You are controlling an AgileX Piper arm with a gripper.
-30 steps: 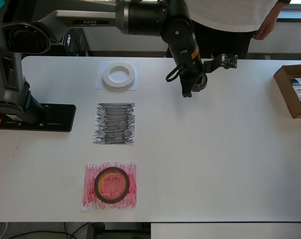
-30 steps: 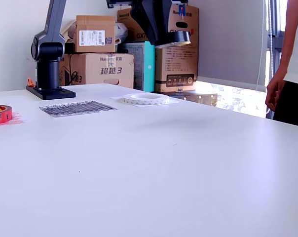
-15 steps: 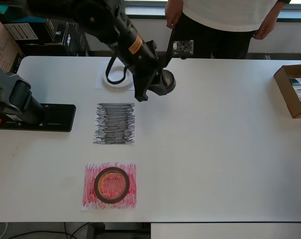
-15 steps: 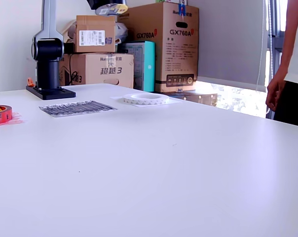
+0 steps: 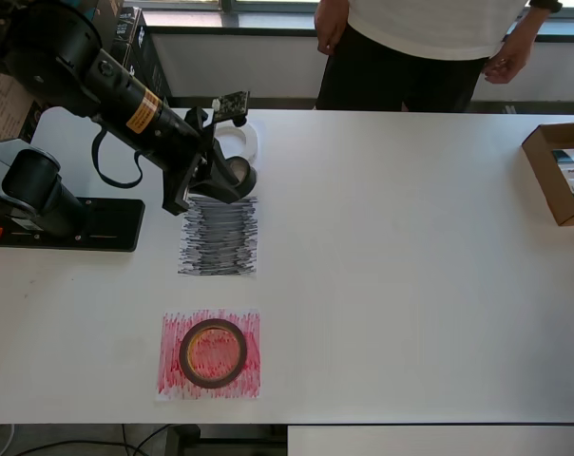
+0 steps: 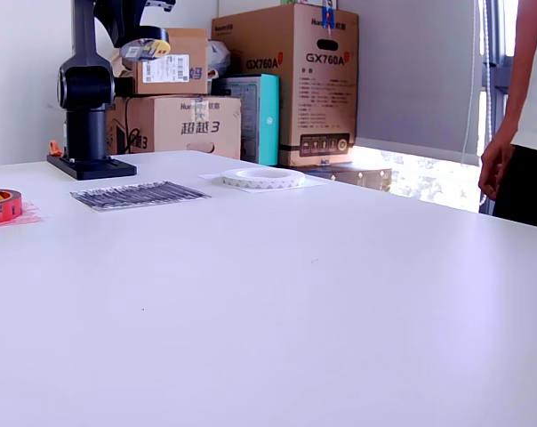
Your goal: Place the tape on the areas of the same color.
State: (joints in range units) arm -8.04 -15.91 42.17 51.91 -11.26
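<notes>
White table (image 5: 411, 285) carries three paper sheets in a column near the arm's base (image 5: 68, 223). Stacked cardboard boxes (image 6: 286, 80) fill the background, and a person (image 5: 430, 47) stands at the far edge.

Status of placements:
- Dark-red tape roll (image 5: 212, 352) lies on the red sheet (image 5: 209, 354). Done.
- White tape ring (image 6: 262, 178) lies on the white sheet (image 6: 317, 184) (partly hidden by the arm in the overhead view). Done.
- Black sheet (image 5: 219, 236) is bare.

Step in hand: delivery of the small black roll (image 5: 238, 176). The gripper (image 5: 225, 179) is clamped on it, held in the air above the far edge of the black sheet, as the exterior view confirms.

Next move, as judged: shift toward the sheet's middle, descend until the roll meets the paper, then release. A release from height risks the roll bouncing or rolling off the sheet.
</notes>
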